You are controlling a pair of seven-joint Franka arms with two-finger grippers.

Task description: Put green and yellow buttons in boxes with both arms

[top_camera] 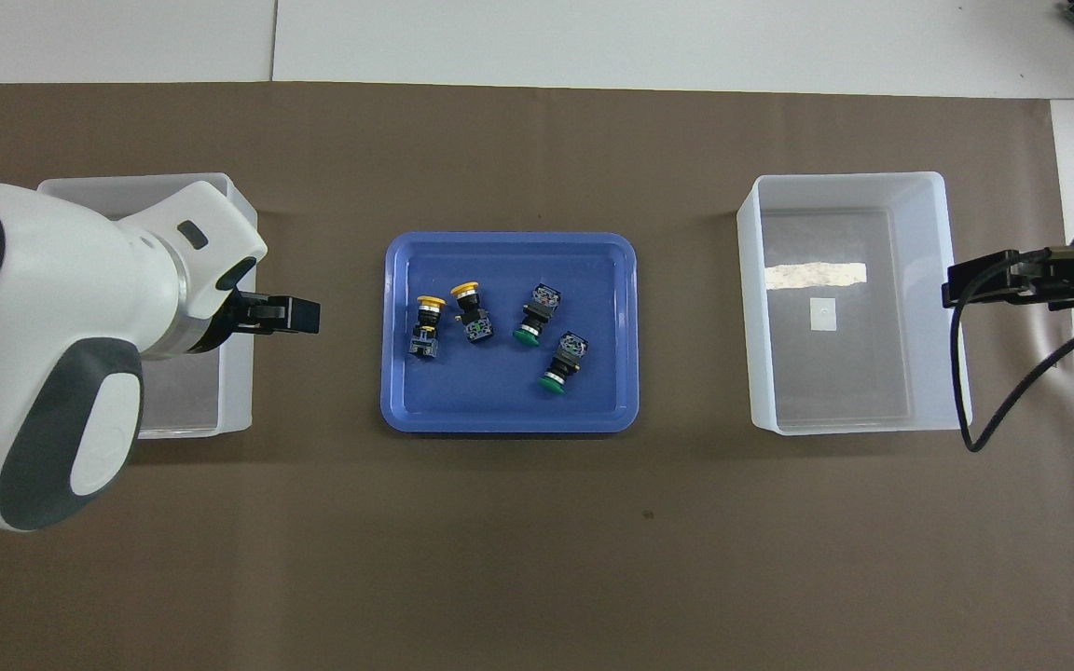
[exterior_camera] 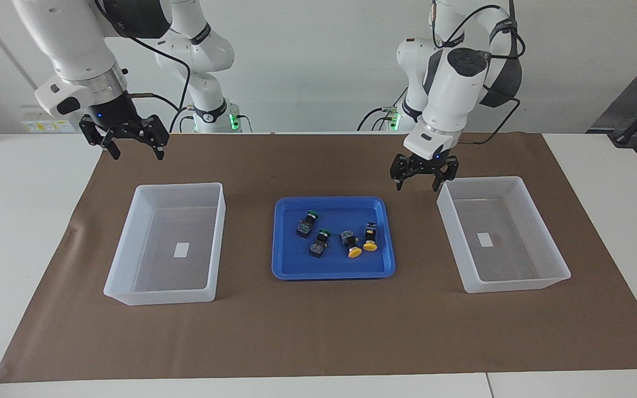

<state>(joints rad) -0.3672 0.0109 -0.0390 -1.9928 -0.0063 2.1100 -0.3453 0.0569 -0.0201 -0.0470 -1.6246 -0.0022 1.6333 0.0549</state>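
Two green buttons [exterior_camera: 307,221] [exterior_camera: 320,242] and two yellow buttons [exterior_camera: 351,246] [exterior_camera: 371,237] lie in a shallow blue tray [exterior_camera: 329,272] at mid table. In the overhead view the yellow ones [top_camera: 428,323] [top_camera: 470,311] lie toward the left arm's end and the green ones [top_camera: 534,317] [top_camera: 560,362] toward the right arm's. My left gripper [exterior_camera: 418,178] [top_camera: 293,314] is open and empty, well above the mat between the tray and the box [exterior_camera: 517,282] [top_camera: 240,391] at its end. My right gripper [exterior_camera: 130,142] [top_camera: 975,280] is open and empty, high over the outer wall of the other box [exterior_camera: 158,297] [top_camera: 748,308].
A brown mat [exterior_camera: 318,331] covers the table under everything. Both boxes hold only a white label sticker [exterior_camera: 181,250] [exterior_camera: 484,239]. In the overhead view the left arm's white body [top_camera: 52,354] covers most of its box.
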